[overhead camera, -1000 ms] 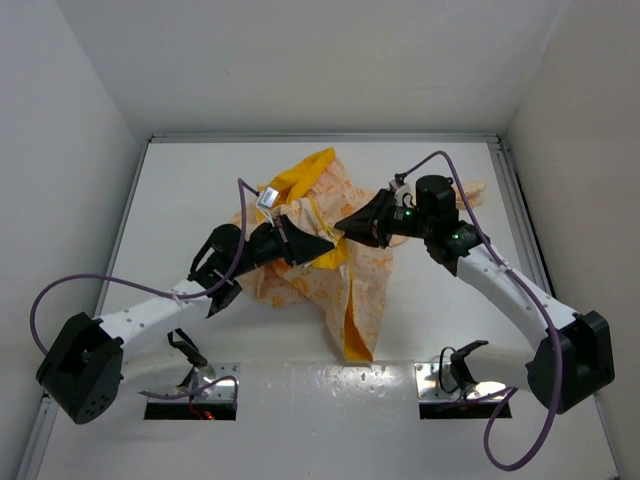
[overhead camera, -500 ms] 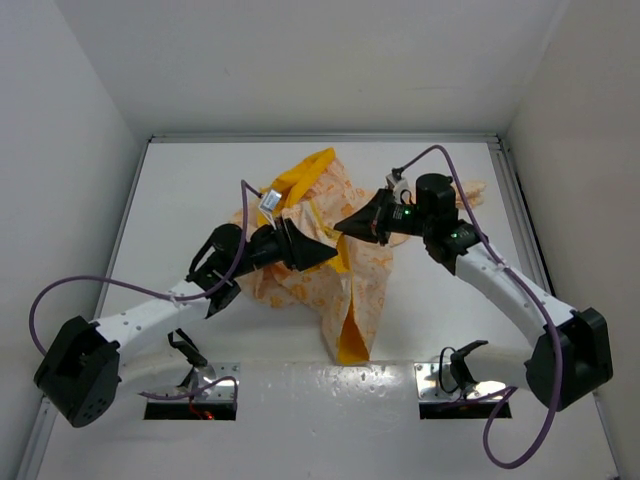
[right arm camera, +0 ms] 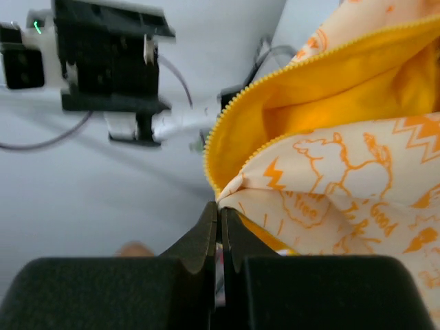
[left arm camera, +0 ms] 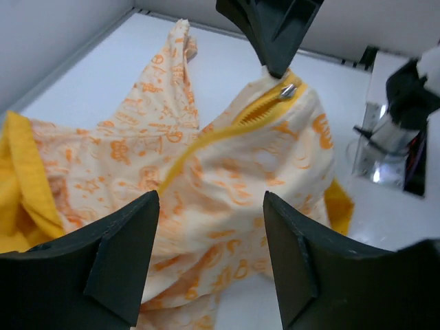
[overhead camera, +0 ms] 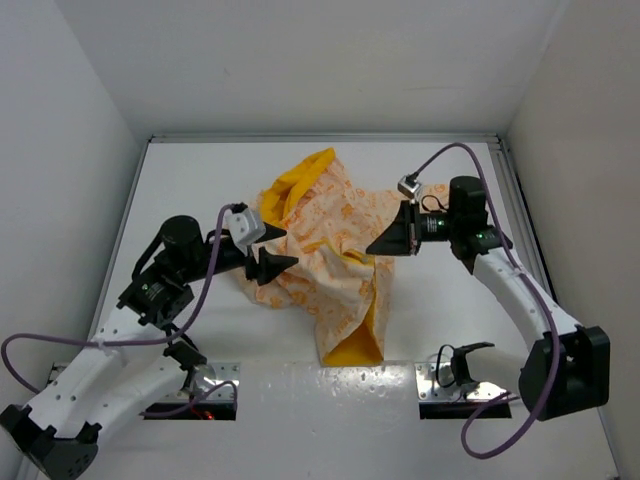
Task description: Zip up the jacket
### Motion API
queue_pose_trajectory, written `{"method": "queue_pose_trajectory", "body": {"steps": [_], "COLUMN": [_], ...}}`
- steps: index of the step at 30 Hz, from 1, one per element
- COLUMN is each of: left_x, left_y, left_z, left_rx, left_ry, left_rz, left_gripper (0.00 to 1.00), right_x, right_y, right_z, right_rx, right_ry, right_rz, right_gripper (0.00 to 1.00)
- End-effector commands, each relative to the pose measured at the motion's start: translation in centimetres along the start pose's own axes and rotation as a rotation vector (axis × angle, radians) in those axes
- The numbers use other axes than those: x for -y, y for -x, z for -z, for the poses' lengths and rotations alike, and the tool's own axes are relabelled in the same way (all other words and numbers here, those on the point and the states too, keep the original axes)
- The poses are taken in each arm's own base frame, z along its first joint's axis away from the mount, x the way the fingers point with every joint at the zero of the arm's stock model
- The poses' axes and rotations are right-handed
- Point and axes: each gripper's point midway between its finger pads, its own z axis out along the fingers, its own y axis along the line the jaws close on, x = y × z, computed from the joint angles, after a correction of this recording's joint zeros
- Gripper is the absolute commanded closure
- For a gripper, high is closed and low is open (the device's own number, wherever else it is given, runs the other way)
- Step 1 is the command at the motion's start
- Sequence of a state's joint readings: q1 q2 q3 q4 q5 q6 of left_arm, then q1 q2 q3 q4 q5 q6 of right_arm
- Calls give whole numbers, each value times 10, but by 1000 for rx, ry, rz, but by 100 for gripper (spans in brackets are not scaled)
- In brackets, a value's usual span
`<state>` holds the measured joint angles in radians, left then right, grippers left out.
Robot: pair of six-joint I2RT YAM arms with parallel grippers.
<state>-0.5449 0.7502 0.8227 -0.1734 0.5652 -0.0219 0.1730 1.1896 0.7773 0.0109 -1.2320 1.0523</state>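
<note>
The jacket (overhead camera: 330,250) lies crumpled mid-table, cream with orange print, its yellow lining showing at the hood and at the lower hem. My right gripper (overhead camera: 372,248) is shut on the jacket's yellow zipper edge (right arm camera: 230,185), holding that corner up. In the left wrist view the right gripper's fingers (left arm camera: 271,34) pinch the cloth just above the metal zipper pull (left arm camera: 287,91). My left gripper (overhead camera: 277,248) stands open at the jacket's left side. Nothing is between its fingers (left arm camera: 124,254), and the jacket (left arm camera: 227,179) lies just beyond them.
White walls close in the table (overhead camera: 180,200) on three sides. Two metal mounting plates (overhead camera: 205,385) (overhead camera: 465,380) sit at the near edge by the arm bases. Purple cables (overhead camera: 60,340) loop off both arms.
My left gripper has opened, let go of the jacket and drawn back to the left. My right gripper has closed on the zipper edge and pulled it right, spreading the cloth.
</note>
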Motion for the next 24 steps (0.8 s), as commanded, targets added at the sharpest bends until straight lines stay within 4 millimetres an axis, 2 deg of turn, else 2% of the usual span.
{"method": "queue_pose_trajectory", "body": {"steps": [1,2,3,4,5,6,7,9,10,11,12,13,14,15,20,24], "left_x": [10,19,19,20,15,10,13,32,37,50,57,63,72,78,98,110], "left_y": [-16,-20,-19,-21,-17,-22,-6,3,-2,-2,11,12,3,9,12,7], "left_z": [8,5,0,-6,-12,-24,-30,-38,-48,-49,-51,-52,-51,-50,-47,-45], "left_rx": [-34,-29,-22,-23,-22,-47,-26,-7,-25,-48,10,23,12,29,7,-6], "left_ry": [-115,-189,-201,-214,-202,-215,-249,-393,-443,-488,-538,-552,-581,-597,-668,-705], "left_rz": [-273,-297,-323,-322,-291,-249,-240,-117,-26,142,148,194,246,286,408,478], "left_gripper": [35,38,47,51,53,57,58,58,58,58,58,57,57,57,61,61], "right_x": [-38,-32,-32,-35,-33,-33,-35,-33,-32,-30,-29,-30,-25,-22,-12,-13], "right_y": [-42,-47,-48,-49,-49,-49,-52,-50,-50,-49,-48,-49,-51,-48,-44,-41], "right_z": [8,9,8,9,9,9,9,8,6,4,4,4,5,5,5,1], "right_rx": [-164,-167,-165,-160,-157,-156,-155,-137,-132,-128,-121,-120,-126,-109,-63,-50], "right_ry": [89,53,55,64,56,56,53,26,14,3,-10,-14,-33,-64,-117,-109], "right_rz": [264,276,288,310,300,308,318,354,375,401,408,423,416,449,448,459], "right_gripper": [100,100,100,100,100,100,100,100,100,100,100,100,100,100,100,100]}}
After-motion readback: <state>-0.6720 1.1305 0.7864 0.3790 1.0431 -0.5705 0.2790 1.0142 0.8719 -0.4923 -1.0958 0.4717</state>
